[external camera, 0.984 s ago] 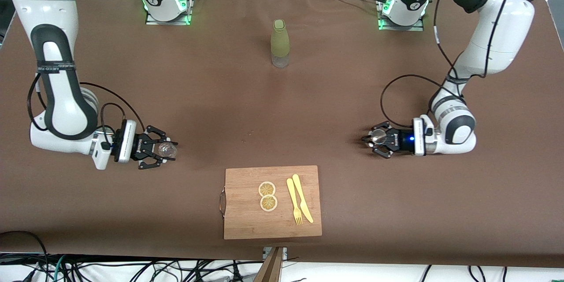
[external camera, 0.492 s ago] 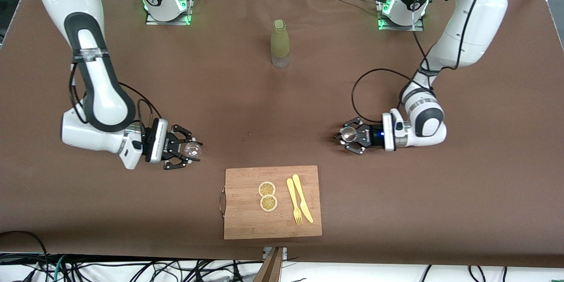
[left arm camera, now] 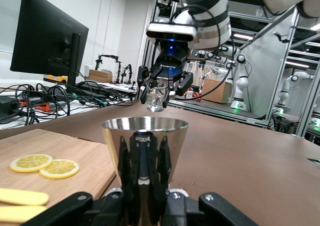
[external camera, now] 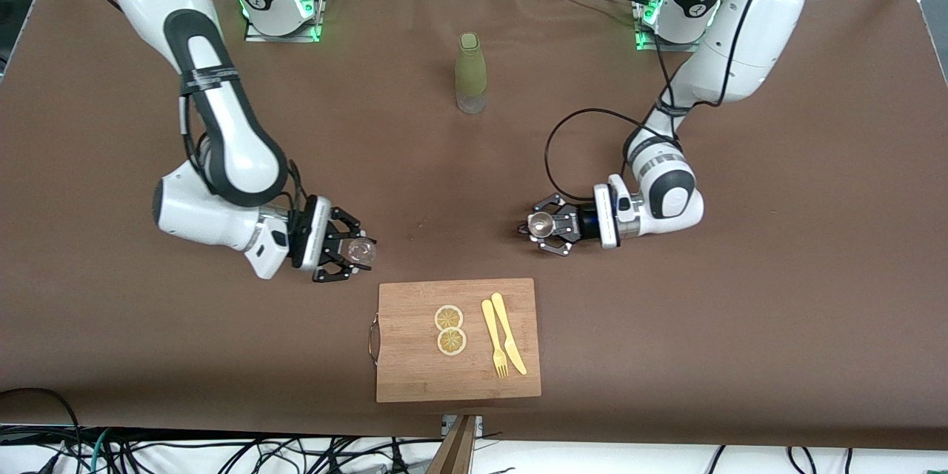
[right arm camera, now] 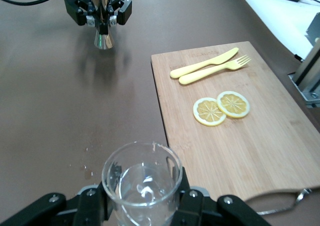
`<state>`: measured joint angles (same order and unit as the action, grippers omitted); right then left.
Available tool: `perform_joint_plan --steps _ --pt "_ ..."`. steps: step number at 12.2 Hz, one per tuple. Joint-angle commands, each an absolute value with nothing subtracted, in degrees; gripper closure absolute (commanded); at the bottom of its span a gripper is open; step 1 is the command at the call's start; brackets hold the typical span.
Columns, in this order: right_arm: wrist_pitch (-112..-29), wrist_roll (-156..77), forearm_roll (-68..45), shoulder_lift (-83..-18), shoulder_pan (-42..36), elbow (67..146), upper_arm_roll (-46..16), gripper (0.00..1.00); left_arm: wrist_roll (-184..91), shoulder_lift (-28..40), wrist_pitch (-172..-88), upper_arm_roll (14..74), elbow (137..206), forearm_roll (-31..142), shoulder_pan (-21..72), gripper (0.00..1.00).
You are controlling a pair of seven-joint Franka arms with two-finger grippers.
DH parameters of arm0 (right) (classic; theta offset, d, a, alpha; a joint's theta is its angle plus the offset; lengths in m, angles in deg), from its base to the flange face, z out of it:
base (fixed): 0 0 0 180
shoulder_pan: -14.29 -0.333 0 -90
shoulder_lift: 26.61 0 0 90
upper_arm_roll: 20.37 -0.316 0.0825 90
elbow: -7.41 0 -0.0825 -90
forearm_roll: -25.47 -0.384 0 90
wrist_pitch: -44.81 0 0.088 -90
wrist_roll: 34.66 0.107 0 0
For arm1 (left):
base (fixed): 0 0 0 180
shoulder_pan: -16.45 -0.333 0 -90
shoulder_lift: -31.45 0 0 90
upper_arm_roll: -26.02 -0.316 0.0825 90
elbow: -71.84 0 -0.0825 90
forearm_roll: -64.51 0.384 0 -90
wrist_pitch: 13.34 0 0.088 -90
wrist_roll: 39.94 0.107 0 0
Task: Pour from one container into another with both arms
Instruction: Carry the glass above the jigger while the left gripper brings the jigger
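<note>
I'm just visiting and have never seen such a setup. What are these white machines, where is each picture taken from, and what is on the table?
These are two robot arms bolted to a brown table. One picture looks down from across the table; the other two come from cameras on each arm's wrist. The left pincer is shut on a shiny metal cup. The right pincer is shut on a clear glass. Both are held above the table, facing each other. On the table lie a wooden cutting board with two lemon slices, a yellow fork and a yellow knife. A green bottle stands farther from the front camera.
</note>
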<state>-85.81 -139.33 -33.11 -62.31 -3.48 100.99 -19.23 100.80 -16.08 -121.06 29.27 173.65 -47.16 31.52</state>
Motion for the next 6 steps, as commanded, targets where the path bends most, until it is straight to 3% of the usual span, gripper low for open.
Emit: perform_joint_plan --steps 1,6 --pt "-88.4 -134.8 -30.7 -60.8 -6.1 101.8 -19.0 0.75 101.7 -14.3 -124.8 28.6 174.2 -53.1 35.7 1.0" --pt "-91.8 -126.6 -25.5 -60.5 -10.6 101.8 -19.0 0.75 104.4 -15.0 -129.5 28.5 172.2 -62.2 41.8 1.0"
